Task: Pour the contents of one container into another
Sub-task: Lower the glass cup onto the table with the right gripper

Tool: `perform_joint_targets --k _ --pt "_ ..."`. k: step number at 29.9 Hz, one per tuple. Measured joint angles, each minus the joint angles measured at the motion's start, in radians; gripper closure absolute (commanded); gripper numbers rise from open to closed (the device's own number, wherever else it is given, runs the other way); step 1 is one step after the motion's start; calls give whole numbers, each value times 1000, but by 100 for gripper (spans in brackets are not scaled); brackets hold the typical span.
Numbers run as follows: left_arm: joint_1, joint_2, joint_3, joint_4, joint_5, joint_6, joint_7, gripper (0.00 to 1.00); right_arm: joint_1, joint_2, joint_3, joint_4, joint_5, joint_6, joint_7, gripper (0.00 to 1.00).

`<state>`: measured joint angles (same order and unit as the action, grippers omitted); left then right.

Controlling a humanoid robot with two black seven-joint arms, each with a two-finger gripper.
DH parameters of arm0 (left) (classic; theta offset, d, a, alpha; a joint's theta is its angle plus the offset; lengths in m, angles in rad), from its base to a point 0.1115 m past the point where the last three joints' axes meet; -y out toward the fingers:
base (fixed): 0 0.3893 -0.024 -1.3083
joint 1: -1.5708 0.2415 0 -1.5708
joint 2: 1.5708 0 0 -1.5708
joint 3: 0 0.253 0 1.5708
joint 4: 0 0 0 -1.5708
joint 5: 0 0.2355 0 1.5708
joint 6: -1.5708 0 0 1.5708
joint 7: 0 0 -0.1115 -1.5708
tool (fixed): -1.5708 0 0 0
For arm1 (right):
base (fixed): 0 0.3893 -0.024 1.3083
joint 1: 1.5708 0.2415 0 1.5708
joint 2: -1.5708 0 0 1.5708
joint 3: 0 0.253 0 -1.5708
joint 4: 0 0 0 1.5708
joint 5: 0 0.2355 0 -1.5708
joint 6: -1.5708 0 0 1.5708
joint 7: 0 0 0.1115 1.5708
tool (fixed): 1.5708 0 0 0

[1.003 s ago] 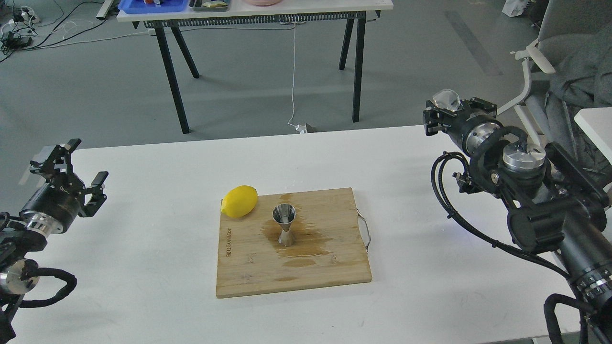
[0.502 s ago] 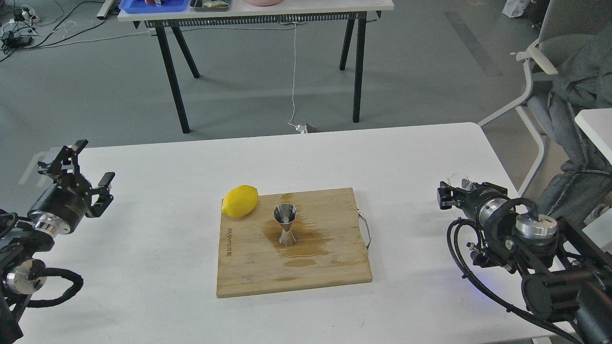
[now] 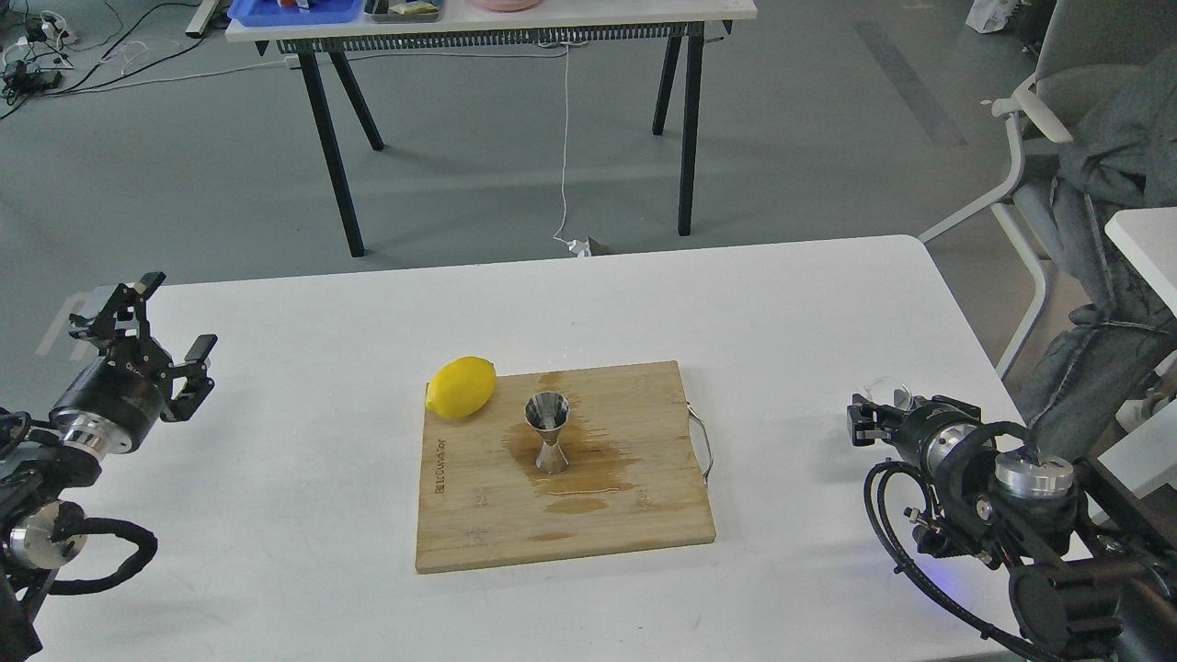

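Note:
The steel hourglass jigger [image 3: 547, 432] stands upright in the middle of the wooden cutting board [image 3: 634, 515], inside a dark wet patch. The small clear glass cup [image 3: 889, 390] is far to the right, low over the table near its right edge. My right gripper [image 3: 872, 416] is shut on it, and only the cup's rim shows above the fingers. I cannot tell whether the cup holds any liquid. My left gripper [image 3: 147, 336] hangs open and empty over the table's left edge, far from the board.
A yellow lemon [image 3: 462, 387] rests on the board's far left corner. The board has a metal handle [image 3: 703, 446] on its right side. Behind the white table [image 3: 782, 303] stand another table [image 3: 497, 23] and, at the right, an office chair [image 3: 1048, 101].
My right arm has come down from high at the right to just above the table, still holding the glass cup. The left gripper has barely shifted. Jigger and lemon are unmoved.

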<state>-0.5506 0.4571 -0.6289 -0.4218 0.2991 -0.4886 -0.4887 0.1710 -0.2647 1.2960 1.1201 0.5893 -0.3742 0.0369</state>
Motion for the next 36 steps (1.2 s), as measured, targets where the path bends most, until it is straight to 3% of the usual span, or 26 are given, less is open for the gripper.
perform_joint_targets --k 15,36 --pt "0 0 0 0 0 0 0 1 -29 1 -5 -1 -3 0 3 66" --pt "9 -3 0 0 0 0 0 1 -38 4 -11 -3 -3 0 4 53"
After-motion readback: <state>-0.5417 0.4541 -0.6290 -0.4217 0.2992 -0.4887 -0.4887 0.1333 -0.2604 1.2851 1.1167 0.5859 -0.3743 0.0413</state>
